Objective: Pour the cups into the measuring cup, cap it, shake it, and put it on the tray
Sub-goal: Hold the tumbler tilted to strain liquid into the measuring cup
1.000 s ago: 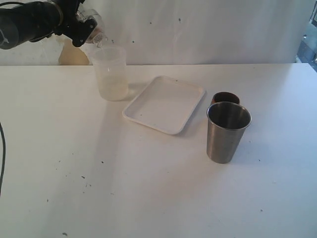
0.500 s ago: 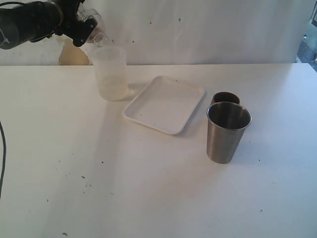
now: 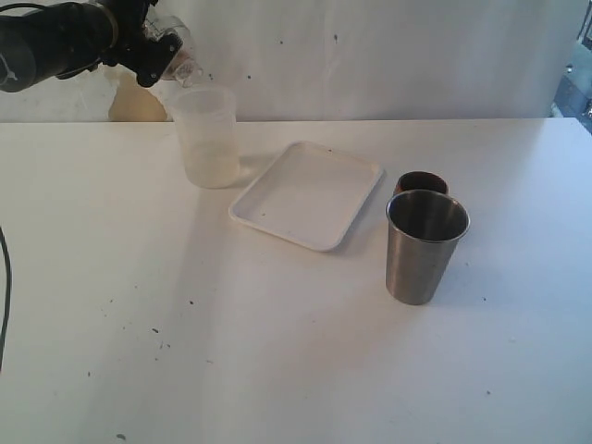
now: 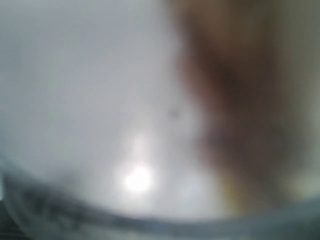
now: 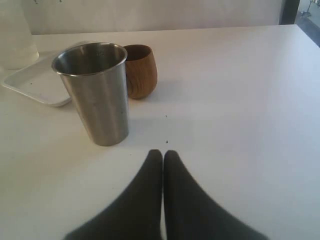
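Left gripper (image 3: 165,48): clamped wide around a clear vessel (image 3: 182,63), raised and tipped mouth-down. Cannot tell from the blurred wrist picture or the small exterior view whether it is the measuring cup or its cap.

Change over the last second: none seen. Same tilt and same height, no stream visible. Probably a hold at the end of a pour or a pause before lowering, so the task has not advanced in this stretch.

Directly under the left gripper: frosted cup (image 3: 205,139), translucent plastic, slightly tapered and upright, with a pale fill low inside.

Further out and lower: white tray (image 3: 277,225), flat, rounded corners, low rim, nothing on it. Near the frosted cup but not touching it.

Well away from the left gripper, past the tray: steel tumbler (image 3: 424,250), brushed metal, tapered and upright. Just behind it, wooden cup (image 3: 422,181), brown and rounded with visible grain. Neither is gripped.

Right gripper (image 5: 163,155): fingers pressed together, holding nothing, low over the table (image 3: 277,351). The tumbler stands near it, ahead and to one side, with the wooden cup beyond.

Table: matte white, a few dark specks.

Capping, shaking and placing on the tray not yet done.
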### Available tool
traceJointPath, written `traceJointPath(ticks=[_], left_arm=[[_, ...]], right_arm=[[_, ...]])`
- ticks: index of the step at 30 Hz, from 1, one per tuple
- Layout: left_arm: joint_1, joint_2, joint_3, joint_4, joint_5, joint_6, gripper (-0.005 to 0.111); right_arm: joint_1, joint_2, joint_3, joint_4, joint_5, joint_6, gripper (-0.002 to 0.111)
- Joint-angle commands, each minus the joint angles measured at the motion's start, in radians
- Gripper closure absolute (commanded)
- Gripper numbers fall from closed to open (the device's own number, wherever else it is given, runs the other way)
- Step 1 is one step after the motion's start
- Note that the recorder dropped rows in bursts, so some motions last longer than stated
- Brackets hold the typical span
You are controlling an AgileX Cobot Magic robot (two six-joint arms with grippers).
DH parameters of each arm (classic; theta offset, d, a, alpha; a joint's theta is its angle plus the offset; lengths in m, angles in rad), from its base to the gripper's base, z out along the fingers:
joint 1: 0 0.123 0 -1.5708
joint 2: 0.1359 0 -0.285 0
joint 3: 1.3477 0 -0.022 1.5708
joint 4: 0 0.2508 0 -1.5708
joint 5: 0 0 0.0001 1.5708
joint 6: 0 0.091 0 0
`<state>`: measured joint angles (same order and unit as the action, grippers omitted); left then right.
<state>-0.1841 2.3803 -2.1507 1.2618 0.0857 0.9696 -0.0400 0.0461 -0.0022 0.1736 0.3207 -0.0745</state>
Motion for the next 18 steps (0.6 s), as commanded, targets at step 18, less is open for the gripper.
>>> traceJointPath(ticks=[18], left_arm=[[-0.002, -0.016, -0.014, 0.003, -0.079, 0.107, 0.107]], right_arm=[[0.001, -0.006, 0.002, -0.006, -0.010, 0.000, 0.108]])
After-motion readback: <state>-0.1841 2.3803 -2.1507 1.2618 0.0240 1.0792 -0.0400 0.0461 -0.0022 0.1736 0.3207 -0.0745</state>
